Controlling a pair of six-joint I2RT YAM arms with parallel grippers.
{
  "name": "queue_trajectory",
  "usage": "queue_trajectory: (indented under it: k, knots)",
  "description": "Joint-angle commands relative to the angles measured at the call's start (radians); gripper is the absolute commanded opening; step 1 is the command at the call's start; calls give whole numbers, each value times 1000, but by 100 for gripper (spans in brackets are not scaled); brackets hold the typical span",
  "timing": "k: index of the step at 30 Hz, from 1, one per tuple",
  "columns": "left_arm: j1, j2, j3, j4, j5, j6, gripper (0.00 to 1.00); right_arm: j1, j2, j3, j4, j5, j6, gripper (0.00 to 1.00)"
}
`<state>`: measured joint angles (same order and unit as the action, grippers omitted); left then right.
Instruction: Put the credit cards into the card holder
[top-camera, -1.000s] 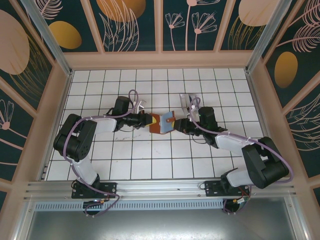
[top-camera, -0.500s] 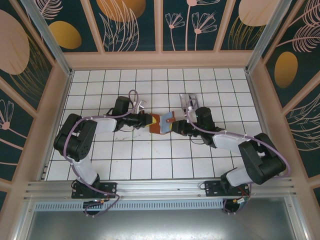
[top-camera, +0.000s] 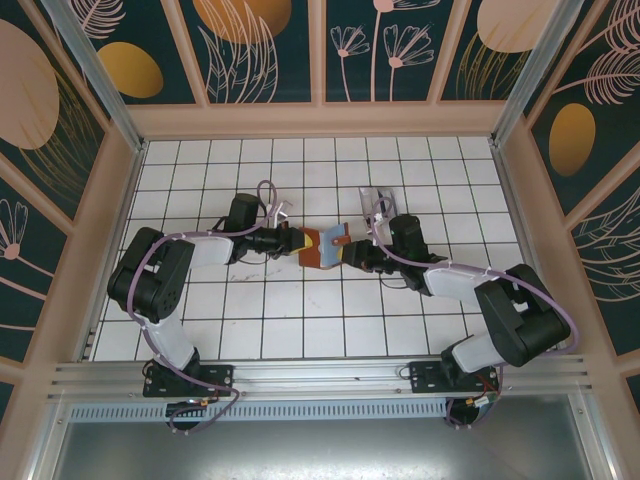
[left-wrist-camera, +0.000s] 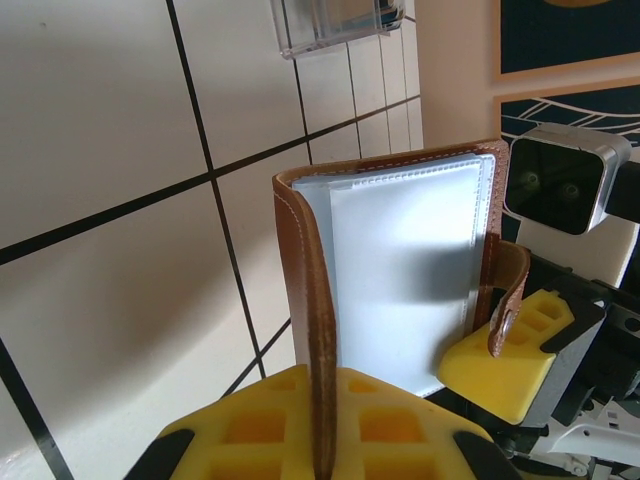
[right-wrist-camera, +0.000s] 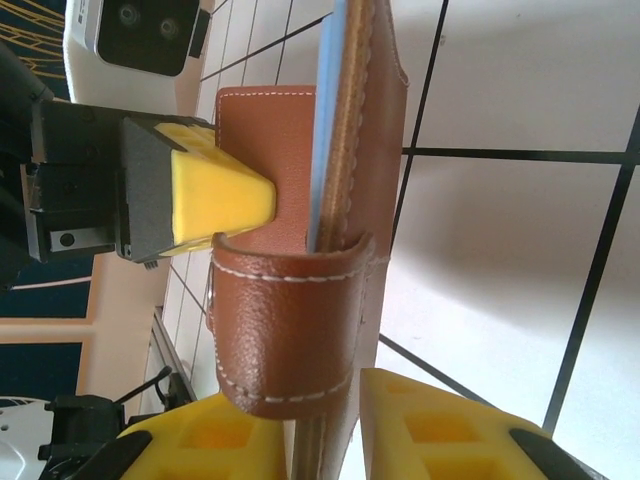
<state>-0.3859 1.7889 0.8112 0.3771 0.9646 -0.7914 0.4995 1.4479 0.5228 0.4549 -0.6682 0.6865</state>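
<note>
Card holder (top-camera: 325, 246) is held open and upright at the middle of the table (top-camera: 260, 310), between my two claws. My left claw (left-wrist-camera: 320, 425) is closed tight on one brown cover's edge, with the clear sleeves (left-wrist-camera: 400, 270) showing. My right claw (right-wrist-camera: 305, 430) is part open around the opposite side near the closing tab (left-wrist-camera: 505, 290).
</note>
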Motion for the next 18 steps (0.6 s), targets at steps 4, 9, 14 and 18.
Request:
queue_trajectory:
  k: [4,9,14,18]
  knots:
    - [5,14,-14,23,2,-4,0,16,37,20,4,52,-17,39]
    - [5,26,-21,3,-6,0,0,-1,-10,-7,15,57,-9,38]
    - [5,32,2,-40,-6,26,0,-15,-41,-42,47,21,4,39]
    - [6,35,0,-36,-11,26,0,-17,-50,-61,73,22,19,38]
